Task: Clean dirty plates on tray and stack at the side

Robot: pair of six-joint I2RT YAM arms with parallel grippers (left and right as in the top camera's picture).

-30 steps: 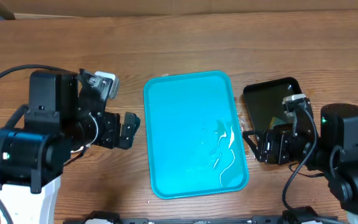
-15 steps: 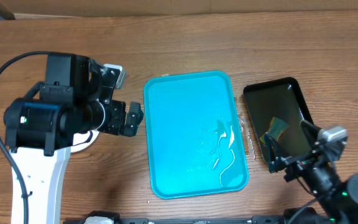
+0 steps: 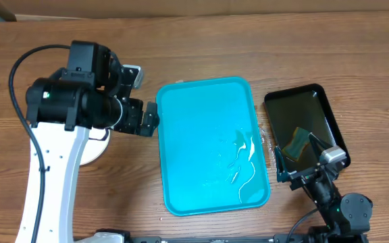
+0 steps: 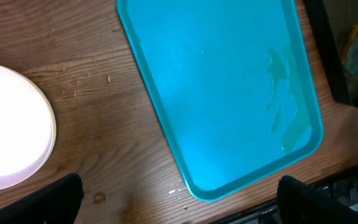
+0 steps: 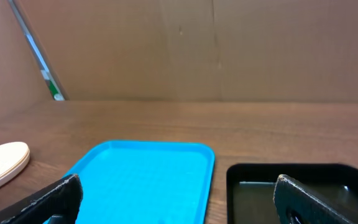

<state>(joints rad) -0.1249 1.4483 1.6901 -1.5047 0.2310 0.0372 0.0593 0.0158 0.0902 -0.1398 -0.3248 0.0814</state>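
The turquoise tray (image 3: 208, 145) lies in the middle of the table with no plates on it, only a puddle of water (image 3: 245, 158) at its right side. The plates (image 4: 8, 127) sit stacked on the wood left of the tray, white over a pale rim; they also show in the right wrist view (image 5: 2, 163) and peek out under my left arm (image 3: 94, 150). My left gripper (image 3: 151, 119) hangs open above the tray's left edge, holding nothing. My right gripper (image 3: 304, 162) is open and empty near the table's front, over the black tray's near end.
A smaller black tray (image 3: 301, 121) lies right of the turquoise one, with a yellow-green sponge (image 3: 298, 142) in it. Small water drops (image 4: 98, 197) dot the wood by the tray's near left corner. A brown wall (image 5: 216, 50) rises behind the table.
My left arm has swung right and back, toward the tray's left edge. My right arm has pulled back toward the table's front, uncovering the black tray and sponge. Both grippers stayed open.
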